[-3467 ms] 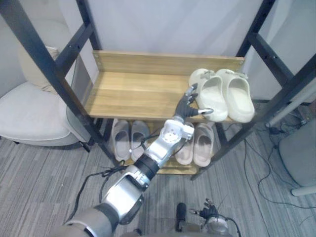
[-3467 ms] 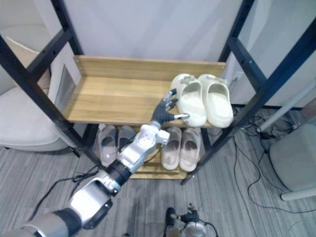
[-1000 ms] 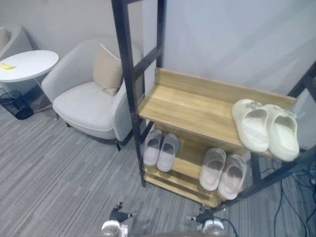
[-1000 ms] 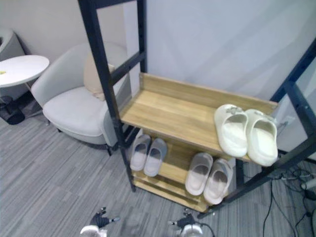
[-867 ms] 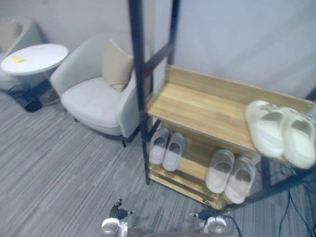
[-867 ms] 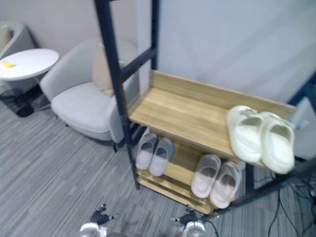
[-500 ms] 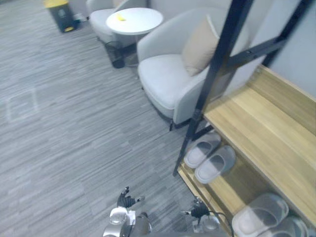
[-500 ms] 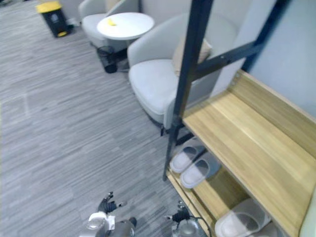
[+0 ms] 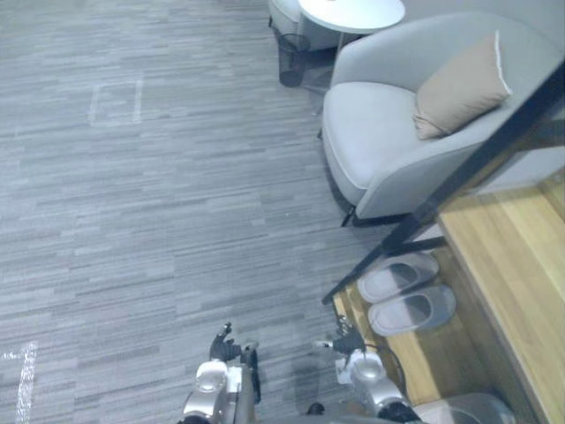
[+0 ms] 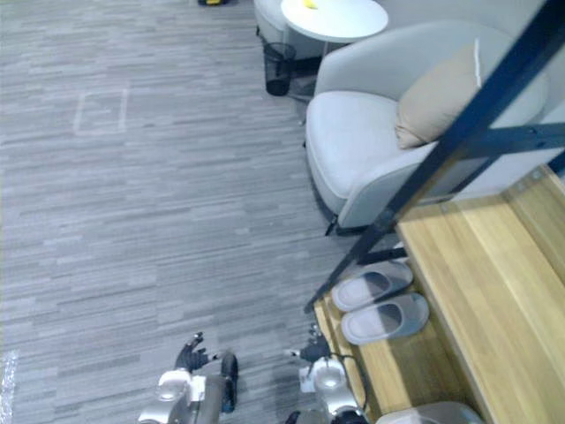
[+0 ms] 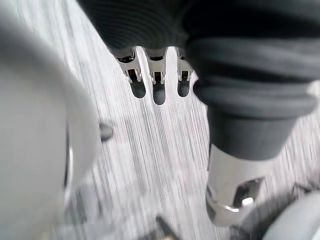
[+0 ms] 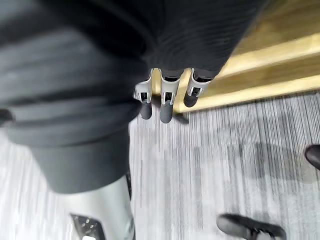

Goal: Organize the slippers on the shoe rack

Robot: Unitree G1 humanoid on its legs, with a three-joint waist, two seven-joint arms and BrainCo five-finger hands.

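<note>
Left hand point(image 9: 224, 344), right hand point(image 9: 341, 343) hang low, empty, fingers straight, slightly apart. Grey slippers point(image 9: 406, 291) paired on shoe rack point(image 9: 508, 265) lower shelf, near armchair point(image 9: 380, 132). Likely scanning floor point(image 9: 132, 221) for strays: turn slowly, arms clear of rack post.

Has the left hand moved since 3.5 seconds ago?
Yes. The left hand was raised to the rack, at its upper front edge; now it hangs low over the floor, clear of the rack, holding nothing.
</note>
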